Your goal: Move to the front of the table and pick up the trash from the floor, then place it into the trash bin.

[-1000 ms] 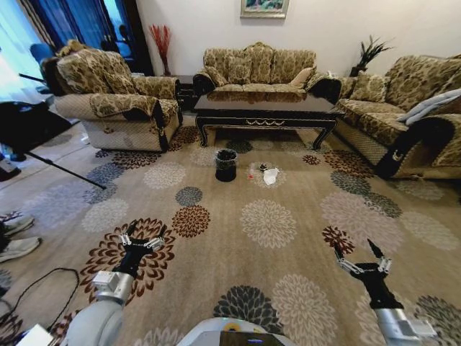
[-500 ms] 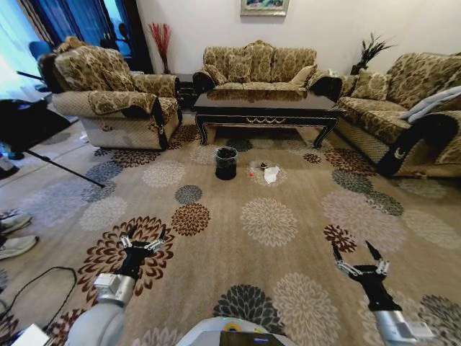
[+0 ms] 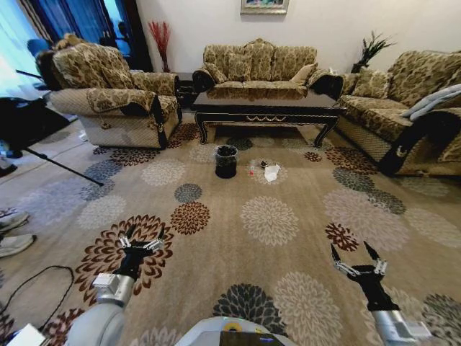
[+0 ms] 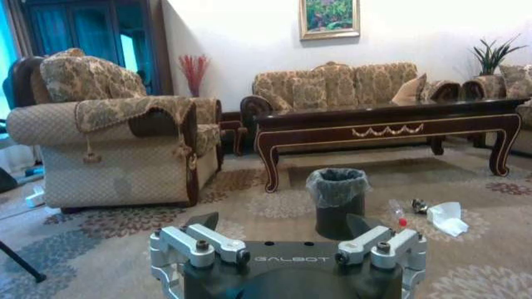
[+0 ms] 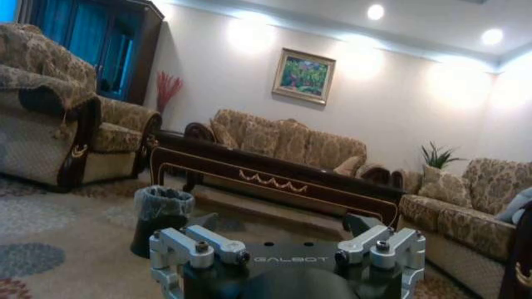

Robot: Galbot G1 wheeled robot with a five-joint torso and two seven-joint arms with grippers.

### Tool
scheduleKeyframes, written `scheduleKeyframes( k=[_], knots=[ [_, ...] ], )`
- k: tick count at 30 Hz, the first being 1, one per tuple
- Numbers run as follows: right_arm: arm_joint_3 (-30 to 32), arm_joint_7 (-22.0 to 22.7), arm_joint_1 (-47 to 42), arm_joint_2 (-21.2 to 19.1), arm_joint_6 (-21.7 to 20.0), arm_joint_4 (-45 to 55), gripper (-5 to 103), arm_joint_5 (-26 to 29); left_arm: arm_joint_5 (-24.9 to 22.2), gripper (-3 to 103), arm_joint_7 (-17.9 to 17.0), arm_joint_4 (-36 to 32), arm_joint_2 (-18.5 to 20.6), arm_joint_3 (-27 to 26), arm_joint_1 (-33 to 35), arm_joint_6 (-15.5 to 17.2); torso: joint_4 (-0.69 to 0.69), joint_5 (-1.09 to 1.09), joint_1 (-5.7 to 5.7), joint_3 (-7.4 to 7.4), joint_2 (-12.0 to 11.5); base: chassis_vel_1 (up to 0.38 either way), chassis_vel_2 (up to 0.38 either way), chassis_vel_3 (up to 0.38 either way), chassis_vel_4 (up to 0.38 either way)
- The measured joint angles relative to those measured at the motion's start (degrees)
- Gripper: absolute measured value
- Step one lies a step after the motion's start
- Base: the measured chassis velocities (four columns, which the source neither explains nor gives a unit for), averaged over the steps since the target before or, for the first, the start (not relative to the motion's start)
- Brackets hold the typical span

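Sitting on the carpet in the upper middle of the head view, the trash (image 3: 270, 172) lies just beside the trash bin (image 3: 226, 161), in front of the bench (image 3: 266, 110). Both are far off, so the left end effector (image 3: 141, 238) and right end effector (image 3: 354, 256) hang low, spread wide, holding nothing.

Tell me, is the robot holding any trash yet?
No, nothing is held. The left end effector and right end effector are both open and empty, low over the carpet. The trash lies on the floor beside the bin.
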Motion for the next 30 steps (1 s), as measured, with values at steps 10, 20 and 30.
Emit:
scheduleKeyframes(
  k=[10,20,30],
  knots=[
    [0.1,0.0,-0.1,0.0,0.1,0.0,100,0.0,0.0,100,0.0,-0.4,0.5,0.1,-0.3,0.3,0.0,0.0,-0.78,-1.64,-2.4,0.0,0.0,0.0,0.0],
    [0.2,0.0,0.0,-0.1,0.2,-0.1,100,0.2,0.1,100,0.0,-0.5,0.5,0.1,-0.4,0.4,0.0,0.0,-1.45,-3.04,-4.5,0.0,0.0,0.0,0.0],
    [0.2,0.0,0.0,0.0,0.2,-0.2,100,0.2,-0.1,100,0.0,0.0,0.3,-0.3,-0.5,0.2,0.0,0.0,-2.06,-4.67,-6.7,0.0,0.0,0.0,0.0]
  ],
)
